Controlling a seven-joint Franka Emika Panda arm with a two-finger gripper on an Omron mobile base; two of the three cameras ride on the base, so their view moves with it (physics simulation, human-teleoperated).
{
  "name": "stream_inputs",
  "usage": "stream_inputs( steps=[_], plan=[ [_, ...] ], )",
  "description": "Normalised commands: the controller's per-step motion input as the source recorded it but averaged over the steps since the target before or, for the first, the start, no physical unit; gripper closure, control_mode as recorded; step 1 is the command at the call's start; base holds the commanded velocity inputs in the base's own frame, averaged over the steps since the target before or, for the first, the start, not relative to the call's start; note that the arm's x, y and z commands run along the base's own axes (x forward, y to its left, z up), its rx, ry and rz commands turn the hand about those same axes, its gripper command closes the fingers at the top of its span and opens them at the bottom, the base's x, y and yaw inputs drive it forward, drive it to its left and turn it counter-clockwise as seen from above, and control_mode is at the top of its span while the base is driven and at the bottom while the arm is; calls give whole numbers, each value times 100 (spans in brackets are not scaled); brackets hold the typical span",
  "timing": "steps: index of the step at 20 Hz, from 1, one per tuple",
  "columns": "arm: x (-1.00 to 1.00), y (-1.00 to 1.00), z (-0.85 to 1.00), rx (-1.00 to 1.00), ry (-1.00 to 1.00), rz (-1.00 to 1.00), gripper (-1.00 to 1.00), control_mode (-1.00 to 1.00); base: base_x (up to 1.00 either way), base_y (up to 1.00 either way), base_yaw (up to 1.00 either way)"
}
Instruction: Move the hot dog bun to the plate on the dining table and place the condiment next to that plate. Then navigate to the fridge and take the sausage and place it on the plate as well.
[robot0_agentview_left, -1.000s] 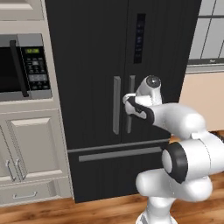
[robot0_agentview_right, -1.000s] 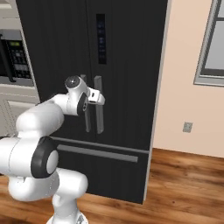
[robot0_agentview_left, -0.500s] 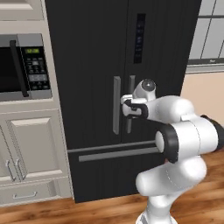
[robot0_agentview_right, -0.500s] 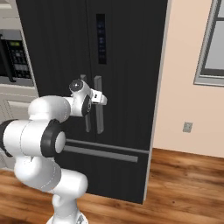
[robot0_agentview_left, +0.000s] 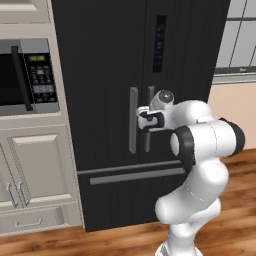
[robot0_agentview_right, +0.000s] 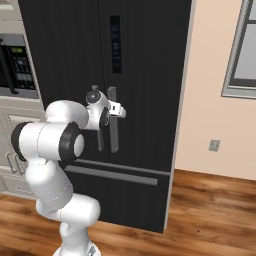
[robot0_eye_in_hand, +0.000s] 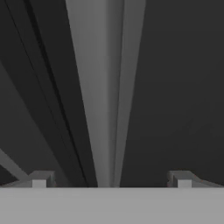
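The tall black fridge (robot0_agentview_left: 105, 75) stands right in front of me with both upper doors shut, so its inside is hidden. My gripper (robot0_agentview_left: 145, 120) is at the right door's long vertical handle (robot0_agentview_left: 149, 115), at mid height. In the right base view the gripper (robot0_agentview_right: 118, 111) sits against that handle (robot0_agentview_right: 113, 127). In the hand view the grey handle (robot0_eye_in_hand: 103, 87) runs straight up between my two fingertips (robot0_eye_in_hand: 40, 179), which stand wide apart on either side of it. The gripper (robot0_eye_in_hand: 111, 179) is open and holds nothing.
A built-in microwave (robot0_agentview_left: 27, 75) and beige cabinet doors (robot0_agentview_left: 37, 167) flank the fridge on the left. The freezer drawer bar (robot0_agentview_left: 135, 176) runs below the handles. To the right are a peach wall with an outlet (robot0_agentview_right: 214, 145), a window (robot0_agentview_right: 242, 50) and wood floor (robot0_agentview_right: 210, 215).
The arm's elbow has lifted and folded in while the hand edged slightly closer to the handle. The fridge doors have stayed shut and the gripper has stayed open.
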Motion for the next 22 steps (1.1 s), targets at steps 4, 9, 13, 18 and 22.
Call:
stream_inputs(
  steps=[4, 9, 13, 18, 22],
  plan=[
    [39, 0, -9, 0, 0, 0, -100, -100, 0, 0, 0],
    [45, 0, -15, 0, 0, 0, -100, -100, 0, 0, 0],
    [53, 0, -16, 0, 0, 0, -100, -100, 0, 0, 0],
    [54, 0, -17, 0, 0, 0, 100, -100, 0, 0, 0],
    [18, 0, -7, 0, 6, 0, 100, -100, 0, 0, 0]
  ],
)
